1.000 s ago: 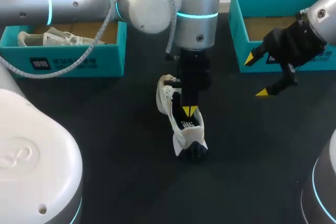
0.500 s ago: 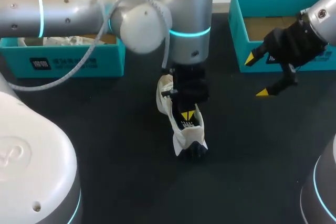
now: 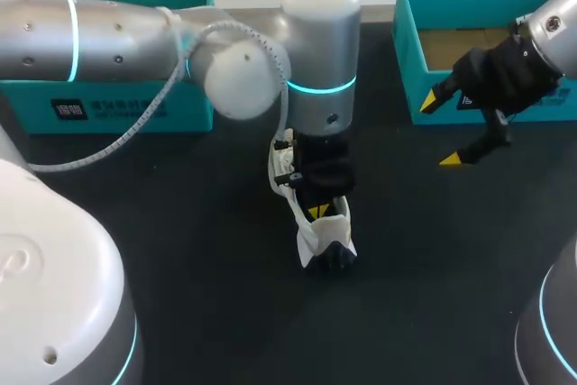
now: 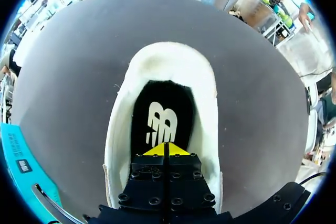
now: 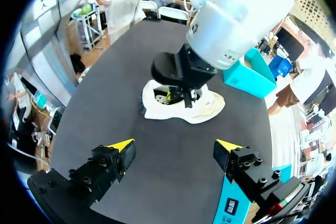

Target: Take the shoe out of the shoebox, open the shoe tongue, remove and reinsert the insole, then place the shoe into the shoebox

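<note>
A white shoe [image 3: 306,233] lies on the dark table at the middle, its opening facing up. My left gripper [image 3: 317,212] points straight down into that opening. In the left wrist view its yellow tips [image 4: 165,149] are pressed together, shut, and rest on the black insole [image 4: 160,116] with a white logo; the white shoe collar [image 4: 173,59] rings them. Nothing shows between the fingers. My right gripper [image 3: 442,131] hangs open and empty at the right, in front of the right shoebox [image 3: 410,51]. From the right wrist view the shoe [image 5: 207,109] lies well ahead of the open gripper [image 5: 175,148].
A second teal shoebox [image 3: 126,105] stands at the back left, mostly covered by my left arm [image 3: 135,33]. The right box's teal wall [image 5: 228,203] sits close beside my right gripper. Bare dark table surrounds the shoe.
My left arm has come lower and nearer, pushing its shut tips deeper into the shoe toward the heel. It now hides the inside of the left box. The right arm has kept still.
</note>
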Controlling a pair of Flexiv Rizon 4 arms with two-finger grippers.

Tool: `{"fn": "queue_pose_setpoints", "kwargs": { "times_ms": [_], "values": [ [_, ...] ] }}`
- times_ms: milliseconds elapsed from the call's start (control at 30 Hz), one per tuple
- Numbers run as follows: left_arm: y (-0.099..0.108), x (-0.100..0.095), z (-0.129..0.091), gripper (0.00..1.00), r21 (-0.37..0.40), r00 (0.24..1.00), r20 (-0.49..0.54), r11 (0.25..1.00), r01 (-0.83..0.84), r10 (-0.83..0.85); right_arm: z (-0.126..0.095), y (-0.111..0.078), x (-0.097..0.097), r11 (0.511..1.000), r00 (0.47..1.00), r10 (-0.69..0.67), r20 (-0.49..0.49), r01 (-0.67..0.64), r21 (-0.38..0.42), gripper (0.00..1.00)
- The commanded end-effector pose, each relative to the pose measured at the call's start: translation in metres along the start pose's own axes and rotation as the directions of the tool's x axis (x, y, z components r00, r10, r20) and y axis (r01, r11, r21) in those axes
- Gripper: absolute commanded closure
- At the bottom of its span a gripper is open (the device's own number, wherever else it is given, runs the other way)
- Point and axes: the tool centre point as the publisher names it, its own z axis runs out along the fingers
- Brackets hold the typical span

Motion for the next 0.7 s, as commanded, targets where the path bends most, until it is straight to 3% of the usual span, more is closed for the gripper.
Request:
{"fn": "queue_pose_setpoints", "kwargs": {
  "times_ms": [33, 233, 400, 700],
  "values": [
    [-0.005, 0.004, -0.013, 1.00, -0.013, 1.000, 0.024, 1.000, -0.004, 0.004, 0.001, 0.001, 0.000, 1.000, 1.000, 0.001, 0.001, -0.001, 0.005, 0.00],
    [-0.021, 0.004, -0.023, 1.00, -0.006, 0.997, 0.053, 0.999, -0.050, 0.050, 0.001, 0.001, 0.000, 1.000, 1.000, 0.001, 0.001, -0.001, 0.005, 0.00],
    [-0.033, -0.005, -0.006, 1.00, -0.009, 0.997, 0.030, 0.997, -0.075, 0.075, 0.001, 0.001, 0.000, 1.000, 1.000, 0.001, 0.001, -0.001, 0.005, 0.00],
    [-0.031, -0.013, 0.015, 1.00, -0.037, 0.997, 0.012, 0.996, -0.078, 0.078, 0.001, 0.001, 0.000, 1.000, 1.000, 0.001, 0.001, -0.001, 0.005, 0.00]
  ]
}}
